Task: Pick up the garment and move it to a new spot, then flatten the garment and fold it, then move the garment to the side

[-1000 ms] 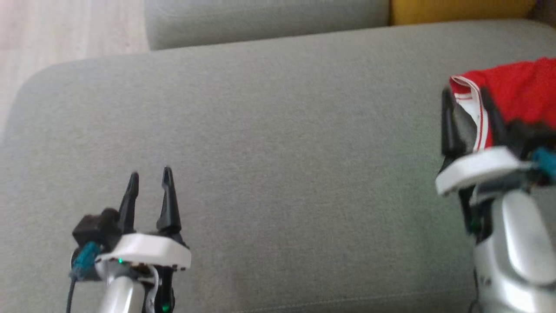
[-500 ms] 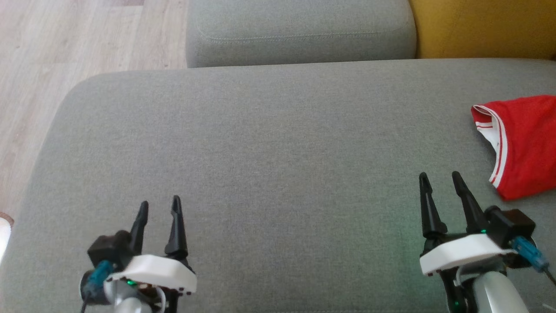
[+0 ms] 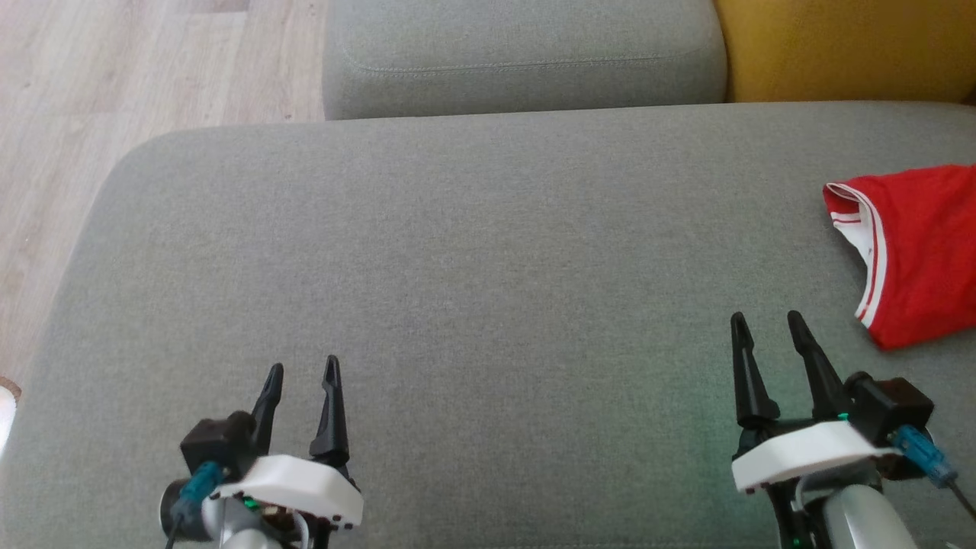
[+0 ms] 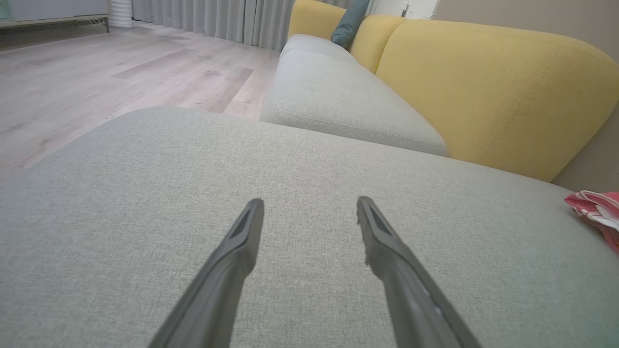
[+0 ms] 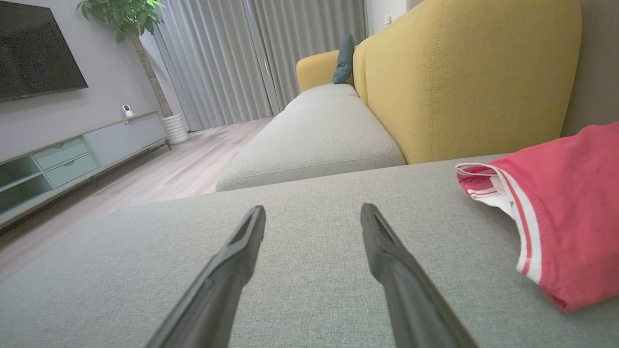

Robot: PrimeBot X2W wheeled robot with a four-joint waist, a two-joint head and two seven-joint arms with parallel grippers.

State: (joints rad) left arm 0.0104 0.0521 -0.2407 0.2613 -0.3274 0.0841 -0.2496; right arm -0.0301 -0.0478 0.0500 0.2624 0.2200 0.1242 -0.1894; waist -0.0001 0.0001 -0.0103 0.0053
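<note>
Left gripper (image 3: 303,367): I read its fingers apart with nothing between them, at 7 o'clock in the head view, over the bare seat cushion (image 3: 488,259).
Right gripper (image 3: 765,320): fingers apart and empty, at 5 o'clock; near the cloth but not touching it.
Garment (image 3: 923,252): red with white trim, lying on the cushion at 3 o'clock, about 2 o'clock from my right gripper.
Risk, left side: this arm is well apart from the cloth, so a two-handed lift means a long reach across.
Risk, right side: a pinch on the trimmed edge may catch one layer only, and the rest would sag open.
Hidden: the garment's right part is cut off by the frame edge, so I cannot tell its full shape or how its layers lie.
</note>
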